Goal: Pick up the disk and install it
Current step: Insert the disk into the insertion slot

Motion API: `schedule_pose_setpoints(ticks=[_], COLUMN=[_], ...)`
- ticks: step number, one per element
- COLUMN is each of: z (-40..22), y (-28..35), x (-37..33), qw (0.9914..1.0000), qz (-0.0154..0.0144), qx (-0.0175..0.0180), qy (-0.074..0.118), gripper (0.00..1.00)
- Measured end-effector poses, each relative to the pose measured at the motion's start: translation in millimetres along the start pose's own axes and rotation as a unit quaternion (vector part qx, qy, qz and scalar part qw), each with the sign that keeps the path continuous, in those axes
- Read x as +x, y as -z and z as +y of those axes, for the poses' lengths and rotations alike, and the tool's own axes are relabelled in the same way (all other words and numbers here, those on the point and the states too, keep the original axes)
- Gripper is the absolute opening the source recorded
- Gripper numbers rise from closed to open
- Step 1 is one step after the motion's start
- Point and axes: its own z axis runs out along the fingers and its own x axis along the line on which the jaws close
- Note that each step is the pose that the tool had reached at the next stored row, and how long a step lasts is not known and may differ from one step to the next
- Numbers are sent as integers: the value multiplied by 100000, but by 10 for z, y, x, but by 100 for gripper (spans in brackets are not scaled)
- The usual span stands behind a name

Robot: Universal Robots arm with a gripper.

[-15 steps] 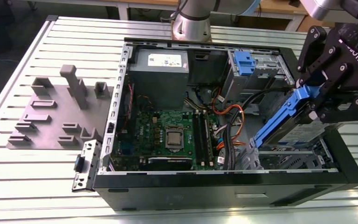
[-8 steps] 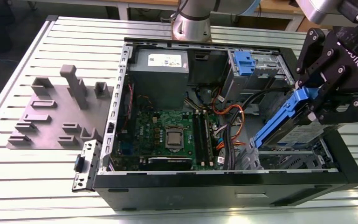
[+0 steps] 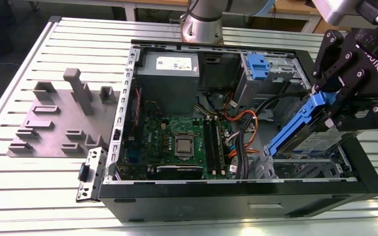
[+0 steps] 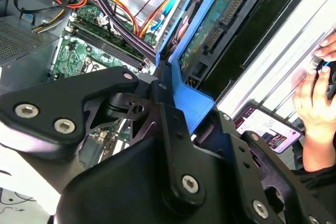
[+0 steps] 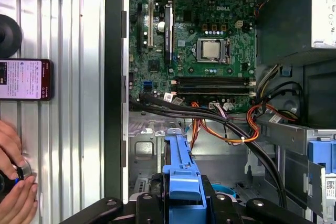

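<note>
My end effector (image 3: pixel 338 109) is clenched on the upper end of the disk (image 3: pixel 307 133), gripping its blue plastic carrier frame from both sides. The disk stands on edge and tilted. In the exterior view its long axis slopes from my fingers down toward the grey metal drive cage (image 3: pixel 300 166) in the corner of the open computer case (image 3: pixel 241 199), at the exterior view's right. Its lower end is at the mouth of that cage. In the second wrist view the disk (image 4: pixel 212 17) shows its green circuit-board side and a connector edge. In the first wrist view the frame (image 5: pixel 177 163) points toward the motherboard (image 5: pixel 202 40). A bundle of orange and black cables (image 3: pixel 240 122) runs just beside the lower end, between it and the motherboard. A bare blue bracket (image 3: pixel 258 66) sits in another bay, near the grey power supply box (image 3: pixel 169 73). The ribbed aluminium table (image 3: pixel 18 172) also carries a phone (image 5: pixel 25 80) and a person's hand (image 5: pixel 13 182).
</note>
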Motion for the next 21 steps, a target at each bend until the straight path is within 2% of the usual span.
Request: schedule_pose_setpoints(ticks=[4,5,6,13,14,16,17,19,20,21], z=[0,-1,-1,0,0,0,0,0,0,-1], y=[-5,-10,-17,-141,-159,-194,-212,-248,-267,-285], x=[0,0,1,25,28,37,42,53,56,60], qw=[100000,100000,100000,100000,100000,100000,100000,100000,100000,100000], qz=[-71,-80,-75,-81,-80,-78,-75,-83,-82,-81], qx=[10,39,74,125,126,124,124,123,125,124], qy=[-1,0,7,2,1,1,5,1,1,4], gripper=[38,44,44,44,42,30,30,18,18,13])
